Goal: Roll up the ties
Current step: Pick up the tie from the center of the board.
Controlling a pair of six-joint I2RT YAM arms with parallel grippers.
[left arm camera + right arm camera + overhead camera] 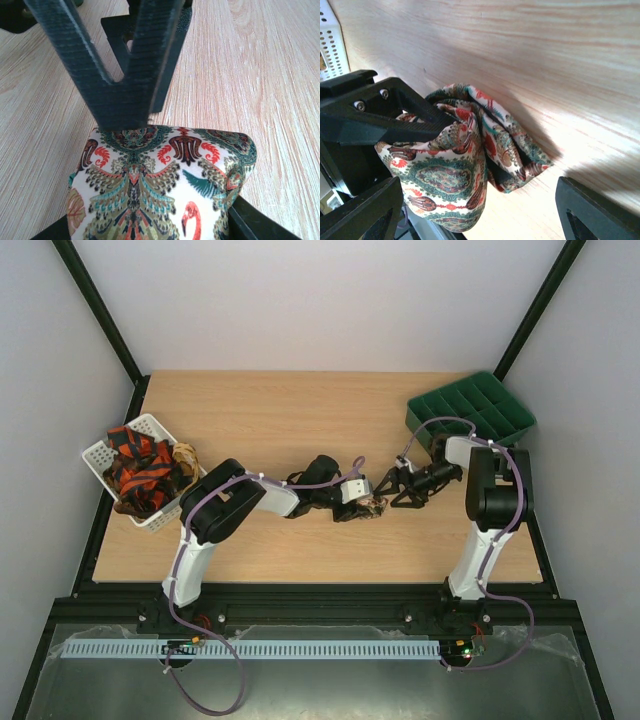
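Teal-and-red fabric of the bunched tie (pixel 455 175), a dark speck at the table (pixel 300 410) centre in your top view, fills both wrist views, pinched by your left gripper (pixel 152 225), your right gripper (pixel 480 210) spread wide at its 3 o'clock.

The top camera looks down from high above the near edge and takes in the whole table (pixel 300 410). The two wrist cameras sit very near the wood. They face each other from opposite sides, and both show the patterned tie (pixel 160 185) close up — it is small at the top view's centre.
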